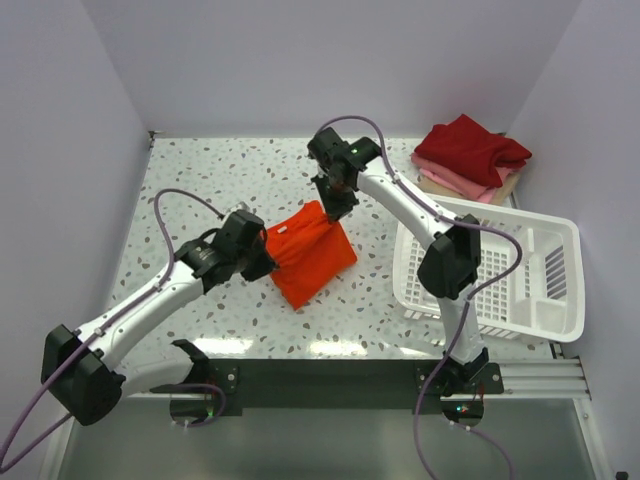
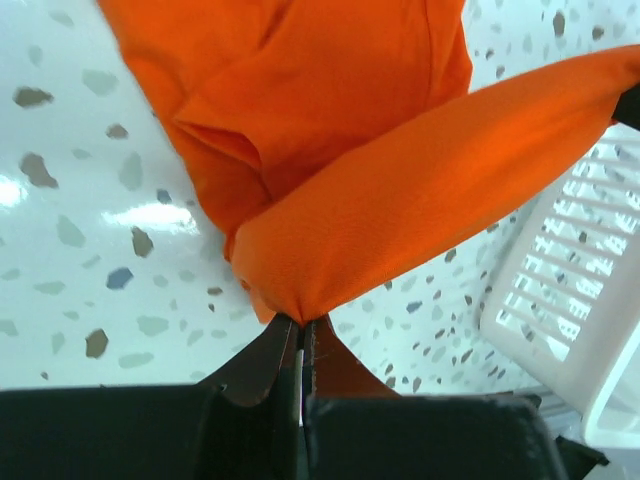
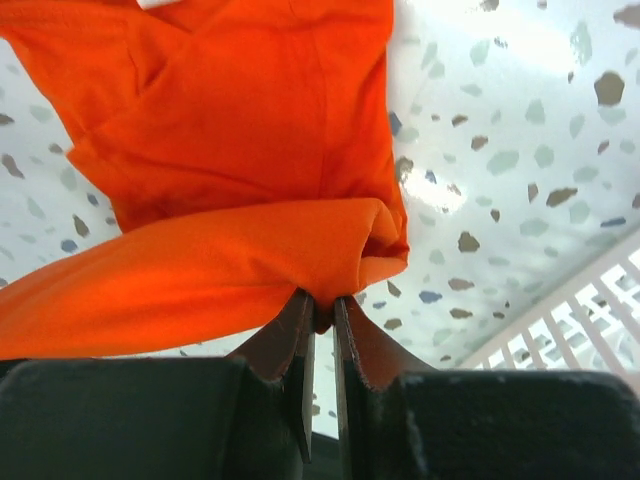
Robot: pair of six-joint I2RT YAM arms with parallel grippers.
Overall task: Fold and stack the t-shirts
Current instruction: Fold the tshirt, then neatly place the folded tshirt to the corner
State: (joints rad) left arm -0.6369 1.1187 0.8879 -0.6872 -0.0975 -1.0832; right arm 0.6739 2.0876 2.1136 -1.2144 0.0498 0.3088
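Note:
The bright orange-red t-shirt [image 1: 312, 256] hangs stretched between my two grippers above the middle of the table, its lower part bunched on the surface. My left gripper [image 1: 268, 255] is shut on its left edge; the left wrist view shows the cloth [image 2: 350, 190] pinched between the closed tips [image 2: 302, 330]. My right gripper [image 1: 334, 208] is shut on its upper right edge; the right wrist view shows the cloth [image 3: 230, 190] pinched at the tips [image 3: 320, 312]. Folded dark red [image 1: 472, 150], pink [image 1: 458, 183] and beige [image 1: 505, 188] t-shirts are stacked at the back right.
A white plastic lattice basket [image 1: 500, 275] stands at the right, right next to my right arm, and shows in the left wrist view [image 2: 570, 290] and the right wrist view [image 3: 570, 320]. The speckled table [image 1: 220, 180] is walled on three sides.

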